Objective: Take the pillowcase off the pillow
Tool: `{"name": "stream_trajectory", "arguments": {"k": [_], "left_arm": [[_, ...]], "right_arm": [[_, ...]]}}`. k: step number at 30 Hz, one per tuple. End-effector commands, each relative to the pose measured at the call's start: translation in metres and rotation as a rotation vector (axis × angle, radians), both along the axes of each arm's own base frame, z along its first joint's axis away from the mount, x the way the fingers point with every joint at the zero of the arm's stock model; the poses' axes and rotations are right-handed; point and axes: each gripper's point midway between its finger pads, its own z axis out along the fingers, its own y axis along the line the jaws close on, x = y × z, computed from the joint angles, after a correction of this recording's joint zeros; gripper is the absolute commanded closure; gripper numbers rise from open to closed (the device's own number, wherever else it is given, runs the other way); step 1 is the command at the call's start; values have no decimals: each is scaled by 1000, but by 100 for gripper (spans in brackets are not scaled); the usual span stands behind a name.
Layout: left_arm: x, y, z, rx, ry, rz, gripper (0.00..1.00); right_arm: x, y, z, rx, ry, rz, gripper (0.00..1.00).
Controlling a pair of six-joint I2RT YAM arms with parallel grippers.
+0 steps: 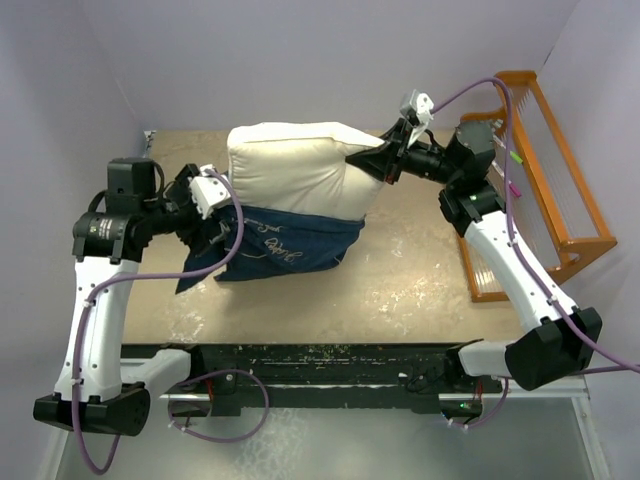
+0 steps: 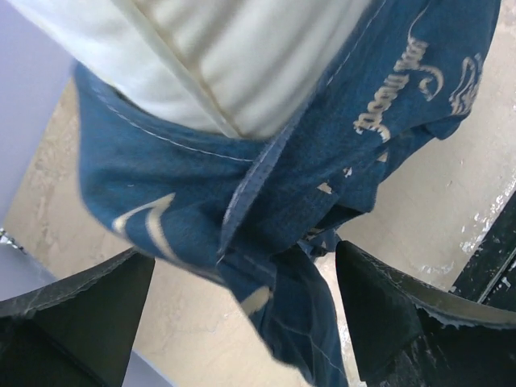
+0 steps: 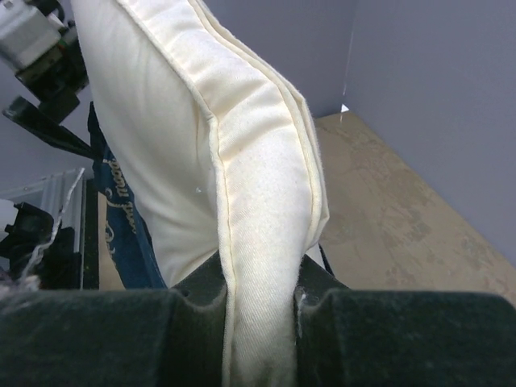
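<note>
The cream pillow (image 1: 298, 165) is held up off the table, its top half bare. The navy pillowcase (image 1: 290, 245) with white script covers only its lower half and sags onto the tabletop. My right gripper (image 1: 368, 160) is shut on the pillow's right seamed edge; in the right wrist view the cream pillow edge (image 3: 258, 242) is pinched between the jaws of the right gripper (image 3: 260, 322). My left gripper (image 1: 212, 232) is at the pillowcase's left end. In the left wrist view the left gripper (image 2: 242, 322) stands wide open, and a bunched fold of pillowcase (image 2: 298, 266) hangs loose between the fingers, below the pillow (image 2: 242, 56).
An orange wire rack (image 1: 545, 170) stands along the table's right edge, close behind the right arm. Pale walls enclose the back and both sides. A black rail (image 1: 330, 355) runs along the table's near edge. The left arm's wrist (image 3: 36, 48) shows beyond the pillow.
</note>
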Motion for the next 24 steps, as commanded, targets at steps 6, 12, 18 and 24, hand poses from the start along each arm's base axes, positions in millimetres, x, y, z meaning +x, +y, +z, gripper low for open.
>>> {"name": "stream_trajectory", "arguments": {"k": [6,12,18,24], "left_arm": [[30,-14,-14,-67,-100,-60,46],[34,-7,-55,-39,-42,-22,98],[27,4,-103,27,23,-4,100],[23,17,-158,127,144,-9,100]], "right_arm": [[1,-7,12,61,41,-31,100],[11,-32,83,278,-16,-123,100],[22,-81,145,593,-27,-198,100],[20,-110,163,748,-56,-245,100]]}}
